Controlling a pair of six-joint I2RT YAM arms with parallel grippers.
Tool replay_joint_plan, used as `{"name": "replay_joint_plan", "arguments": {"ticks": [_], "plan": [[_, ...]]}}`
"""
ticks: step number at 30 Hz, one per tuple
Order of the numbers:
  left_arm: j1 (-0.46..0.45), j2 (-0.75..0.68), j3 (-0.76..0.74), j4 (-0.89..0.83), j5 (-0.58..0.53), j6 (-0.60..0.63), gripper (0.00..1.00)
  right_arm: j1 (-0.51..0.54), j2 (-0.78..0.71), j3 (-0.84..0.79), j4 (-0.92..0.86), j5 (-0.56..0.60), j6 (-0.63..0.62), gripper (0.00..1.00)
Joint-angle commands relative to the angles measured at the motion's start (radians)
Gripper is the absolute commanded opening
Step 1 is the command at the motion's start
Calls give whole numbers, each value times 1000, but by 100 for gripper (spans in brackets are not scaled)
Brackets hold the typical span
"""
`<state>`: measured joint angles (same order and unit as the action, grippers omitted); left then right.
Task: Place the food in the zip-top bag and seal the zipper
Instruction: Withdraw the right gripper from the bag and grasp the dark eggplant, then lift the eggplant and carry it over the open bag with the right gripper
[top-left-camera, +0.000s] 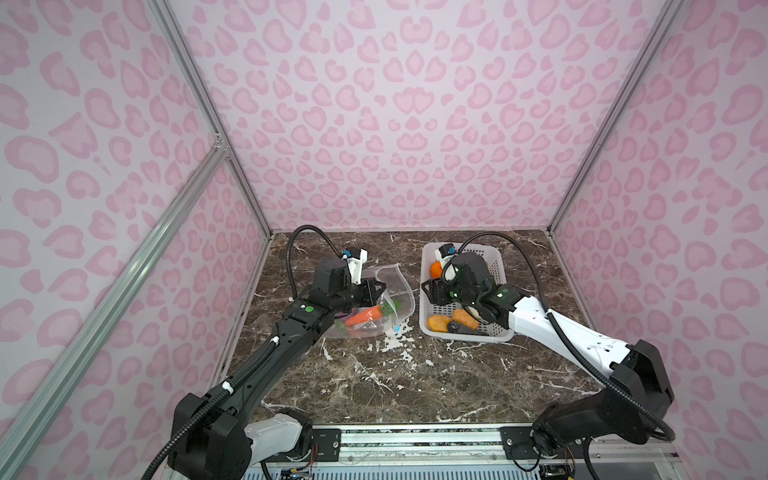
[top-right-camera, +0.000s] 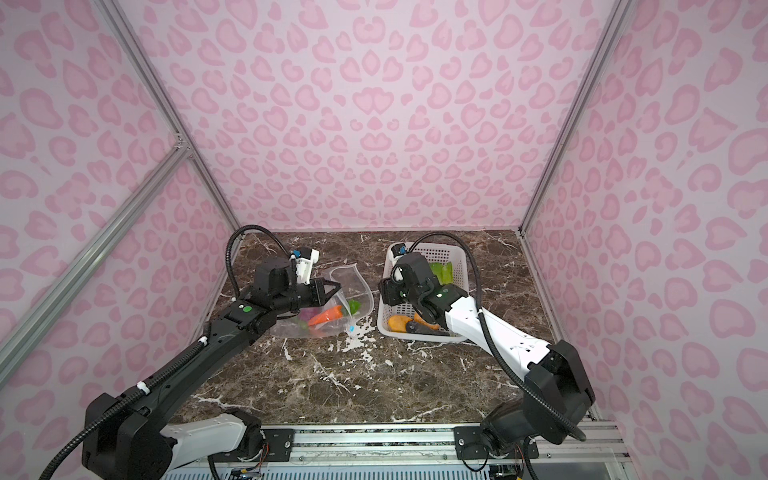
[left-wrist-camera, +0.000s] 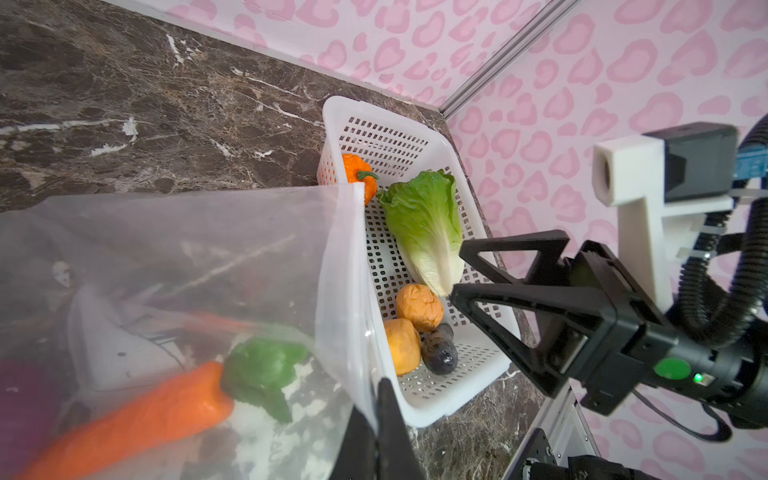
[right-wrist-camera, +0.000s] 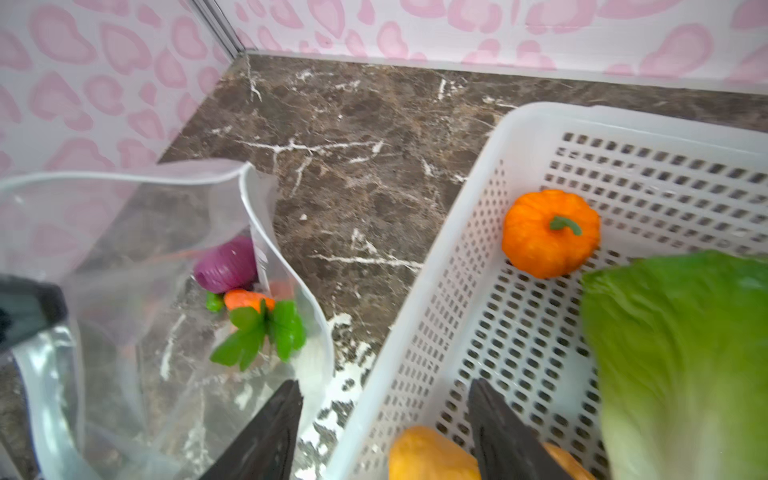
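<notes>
Pink leopard-print walls on 3 sides, with a dark veined marble counter (top-left-camera: 374, 386) underneath.

Clear zip-top bag (top-left-camera: 399, 286) lies left of centre, just beside the white perforated basket (top-left-camera: 469, 338), with its mouth turned right toward it. At the mouth, the left gripper (left-wrist-camera: 384, 399) is pressed together on the pale rim strip. It pinches the strip and holds that side lifted, so the mouth gapes. The blue slider tab (top-left-camera: 397, 328) sits at the near end of the mouth, low by the counter.

Inside the bag: a carrot (top-left-camera: 363, 316) with its green leafy top toward the mouth, and a purple piece (right-wrist-camera: 226, 264) deeper in.

Basket stands right of centre, toward the far wall. The pumpkin (right-wrist-camera: 550, 232) is in its far left corner and the cabbage (left-wrist-camera: 428, 224) lies beside it toward the middle. At the near end are 2 yellow-orange pieces (left-wrist-camera: 419, 307) and 1 dark piece (left-wrist-camera: 439, 353), touching one another.

Over the basket's left wall, the right gripper (right-wrist-camera: 384, 386) has its jaws spread. 1 finger is above the gap between bag and basket, the other above the basket's inside. Nothing is held between them.
</notes>
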<state>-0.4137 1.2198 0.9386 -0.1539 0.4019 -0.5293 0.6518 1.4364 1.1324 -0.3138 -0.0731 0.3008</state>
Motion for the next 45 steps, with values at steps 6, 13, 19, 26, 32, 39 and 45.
{"name": "replay_joint_plan", "arguments": {"ticks": [6, 13, 19, 26, 32, 39, 45], "plan": [[1, 0, -1, 24, -10, 8, 2, -1, -70, -19, -389, 75, -197, 65], [1, 2, -6, 30, -17, 5, 2, -1, -18, -3, -459, 79, -230, 65], [1, 6, -3, 26, -14, 8, 2, -1, 44, 6, -460, 44, -274, 65], [1, -2, -1, 24, -12, 12, 2, -1, 104, 13, -441, 71, -286, 65], [1, -4, -3, 22, -18, 11, 2, -1, 140, 10, -465, 173, -285, 64], [0, -1, -3, 22, -14, 9, 2, -1, 150, -32, -437, 210, -285, 61], [1, -5, -4, 23, -18, 9, 2, -11, 171, -45, -399, 183, -285, 50]]}}
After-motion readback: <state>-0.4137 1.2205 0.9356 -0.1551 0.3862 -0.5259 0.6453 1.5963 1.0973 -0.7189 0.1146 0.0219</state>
